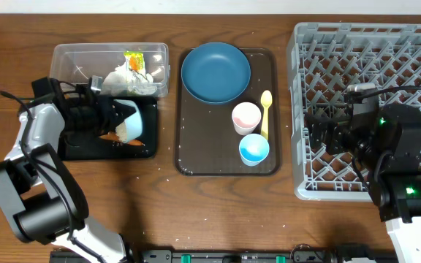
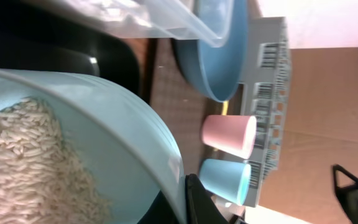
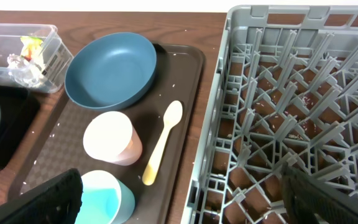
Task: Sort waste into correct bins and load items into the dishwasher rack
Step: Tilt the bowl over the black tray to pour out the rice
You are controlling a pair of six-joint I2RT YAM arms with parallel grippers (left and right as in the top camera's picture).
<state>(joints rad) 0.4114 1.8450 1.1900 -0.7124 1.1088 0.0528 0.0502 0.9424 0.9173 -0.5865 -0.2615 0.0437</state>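
Light blue bowl (image 1: 130, 120), w/ rice grains (image 2: 23, 152) inside, is seen tilted over black tray (image 1: 147, 144) at left gripper (image 1: 113, 117) — it is shut on the bowl's rim, holding it. Right gripper (image 3: 179, 194) is held wide apart over dishwasher rack (image 3: 291, 93).

Dark brown wood-grain table (image 1: 218, 212); beyond it, possibly cardboard panel (image 2: 328, 99), pale wall (image 2: 316, 22).

No legible text or numbers anywhere

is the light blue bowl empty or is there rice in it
Not empty: the left wrist view shows white rice heaped inside the light blue bowl.
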